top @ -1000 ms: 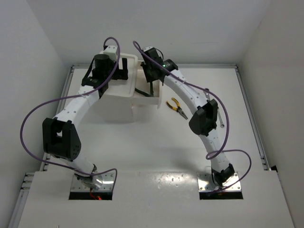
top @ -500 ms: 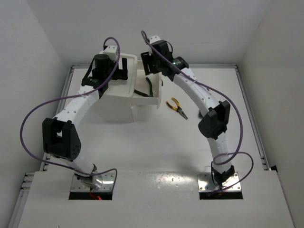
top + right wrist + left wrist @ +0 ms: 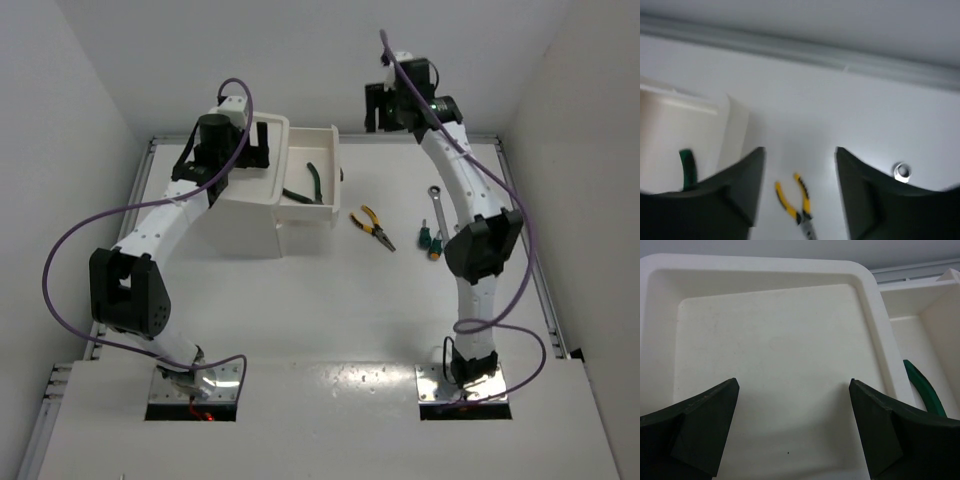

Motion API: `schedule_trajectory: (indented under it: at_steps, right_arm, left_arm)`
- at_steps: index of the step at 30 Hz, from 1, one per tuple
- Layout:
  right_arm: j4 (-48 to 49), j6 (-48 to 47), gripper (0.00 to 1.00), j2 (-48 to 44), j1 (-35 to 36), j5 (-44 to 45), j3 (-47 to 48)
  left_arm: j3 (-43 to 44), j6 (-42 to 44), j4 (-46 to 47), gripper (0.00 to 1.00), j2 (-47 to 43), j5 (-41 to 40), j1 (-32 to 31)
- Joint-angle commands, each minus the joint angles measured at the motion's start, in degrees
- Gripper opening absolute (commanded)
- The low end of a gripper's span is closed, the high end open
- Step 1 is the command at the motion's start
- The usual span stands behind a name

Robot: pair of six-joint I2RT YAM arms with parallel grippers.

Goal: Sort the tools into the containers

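The green-handled pliers (image 3: 305,186) lie in the pulled-out drawer (image 3: 322,140) of the white drawer unit (image 3: 250,215). One of their handles shows in the left wrist view (image 3: 922,390) and in the right wrist view (image 3: 687,167). The yellow-handled pliers (image 3: 373,227) lie on the table right of the drawer, also below the fingers in the right wrist view (image 3: 800,205). A silver wrench (image 3: 437,200) and two green screwdrivers (image 3: 430,240) lie further right. My left gripper (image 3: 250,152) (image 3: 793,390) is open and empty over the top tray (image 3: 870,285). My right gripper (image 3: 395,110) (image 3: 799,152) is open, empty and raised at the back.
White walls close in the table on the left, back and right, with a metal rail (image 3: 530,250) along the right edge. The right arm's elbow (image 3: 483,245) hangs over the table beside the screwdrivers. The wrench's ring end (image 3: 901,171) shows in the right wrist view.
My right gripper has risen from the open drawer and swung back and right, uncovering the green pliers, wrench and screwdrivers. The left arm has not moved.
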Motion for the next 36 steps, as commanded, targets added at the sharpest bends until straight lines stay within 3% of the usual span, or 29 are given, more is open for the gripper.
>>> schedule_trajectory:
  at_steps: [1,3,6,21,27,31,36]
  right_arm:
    - [-14.85,-3.68,0.75,6.46,2.22,-13.58,-4.46]
    - [-17.31,-3.7,0.81,7.35,2.23,-17.29,-3.94]
    - [-18.02,-3.7,0.81,7.35,2.23,-27.92,-4.82]
    - [-16.53,-0.29,0.77,5.51,3.29,-43.75,-2.18]
    - [-11.44,7.45,0.77,4.63,3.99,-42.11,-3.59]
    - [-9.94,9.31,0.77,9.46,5.14,-40.52,2.11]
    - [-9.33,9.31,0.77,12.09,7.6,-42.36,2.03]
  left_arm:
    - [-3.3,-3.09,-17.11,1.0,4.37,1.71,-0.23]
    - [-3.3,-3.09,-17.11,1.0,3.76,1.71,-0.23]
    - [-3.83,-3.09,-17.11,1.0,3.23,1.01,-0.23]
    - [-4.36,-3.09,-17.11,1.0,3.75,1.54,-0.23]
    - [-4.89,-3.62,-17.11,1.0,3.75,2.68,-0.23]
    - [-5.41,-3.62,-16.58,1.0,3.75,3.21,-0.23]
    - [-5.41,-3.62,-16.58,1.0,3.75,3.21,-0.23]
